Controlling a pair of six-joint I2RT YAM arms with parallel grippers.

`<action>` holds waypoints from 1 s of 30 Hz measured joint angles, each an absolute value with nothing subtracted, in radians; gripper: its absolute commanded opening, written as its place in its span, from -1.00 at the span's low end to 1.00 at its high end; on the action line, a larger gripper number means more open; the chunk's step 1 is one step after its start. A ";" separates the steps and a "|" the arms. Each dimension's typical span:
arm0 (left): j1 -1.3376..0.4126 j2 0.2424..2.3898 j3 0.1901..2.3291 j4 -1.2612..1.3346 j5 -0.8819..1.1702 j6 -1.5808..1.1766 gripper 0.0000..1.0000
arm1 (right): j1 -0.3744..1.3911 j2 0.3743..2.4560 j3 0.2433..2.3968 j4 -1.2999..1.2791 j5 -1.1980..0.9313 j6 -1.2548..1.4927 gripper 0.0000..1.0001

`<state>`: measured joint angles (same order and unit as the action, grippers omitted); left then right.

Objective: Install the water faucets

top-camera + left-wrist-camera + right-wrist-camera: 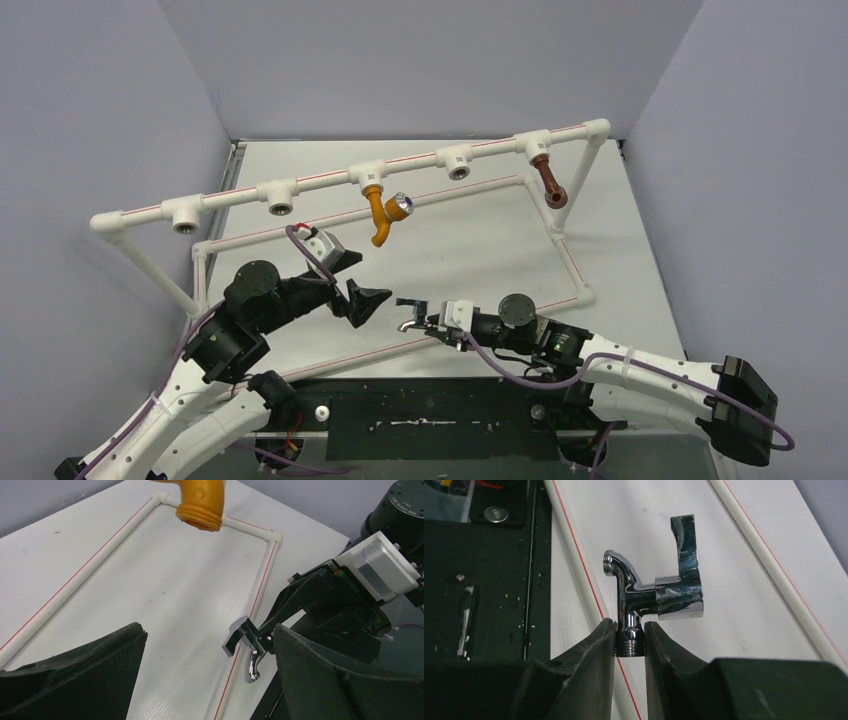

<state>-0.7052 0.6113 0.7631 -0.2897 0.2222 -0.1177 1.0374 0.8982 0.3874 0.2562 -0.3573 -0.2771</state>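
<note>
2 of the 3 faucets look installed. The orange faucet (380, 215) hangs from the middle socket (369, 176) of the raised pipe rail (320, 181), and the brown faucet (550, 182) hangs from the end socket (537, 144) on the right. The silver faucet (644, 595) is the 1 left to do. My right claw (630, 630) is closed on its threaded stub, pinching it between both fingers, and the spout and lever handle stick out past the tips. As far as I can tell it is held off the tabletop (450, 250), near the front pipe of the frame and well short of the rail. My left claw (355, 282) is spread wide and holds nothing, hovering just beside the silver faucet and facing it. The rail shows 3 bare sockets (458, 163): 2 left of the orange faucet and 1 between orange and brown. I judge that what remains is bringing the threaded end to 1 of them and screwing it in. Since my grip covers those threads, a handover to my left claw may have to come first.
</note>
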 measured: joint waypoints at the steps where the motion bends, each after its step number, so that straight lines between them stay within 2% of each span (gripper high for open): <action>1: -0.705 0.612 0.763 -0.291 0.236 -0.125 0.95 | 1.050 0.904 0.405 0.234 -0.369 -0.308 -1.00; 8: -0.705 0.624 0.764 -0.336 0.375 -0.205 0.95 | 1.121 0.964 0.572 0.067 -0.469 -0.555 -1.00; 16: -0.705 0.657 0.764 -0.414 0.503 -0.289 0.91 | 1.121 1.008 0.674 -0.105 -0.540 -0.740 -1.00; 26: -0.705 0.726 0.760 -0.412 0.654 -0.364 0.54 | 1.121 1.011 0.754 -0.247 -0.631 -0.889 -1.00; 30: -0.705 0.769 0.751 -0.411 0.691 -0.379 0.29 | 1.122 1.028 0.794 -0.280 -0.645 -0.933 -1.00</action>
